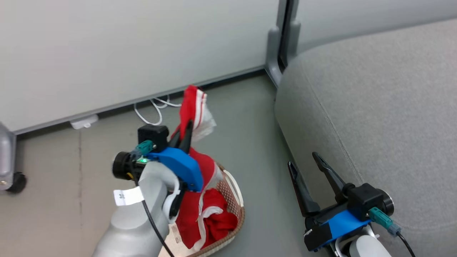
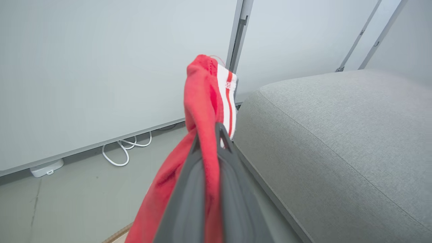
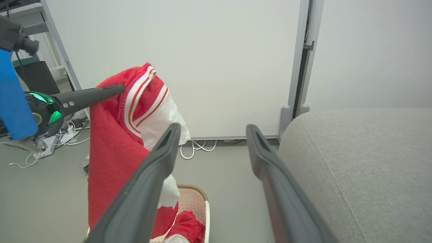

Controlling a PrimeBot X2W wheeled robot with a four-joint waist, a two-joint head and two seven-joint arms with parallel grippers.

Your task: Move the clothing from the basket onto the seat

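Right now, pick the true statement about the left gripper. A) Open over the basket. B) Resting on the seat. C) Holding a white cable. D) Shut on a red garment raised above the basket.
D: the left gripper is closed on the red garment, which hangs from it over the basket, apart from the seat.

The clothing point(image 1: 188, 103) is red with white stripes; the seat point(image 1: 375, 107) is grey.

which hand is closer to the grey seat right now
Right. The right hand is open just beside the seat's front edge. The left hand is farther off, above the basket, shut on a red garment that hangs down toward it.
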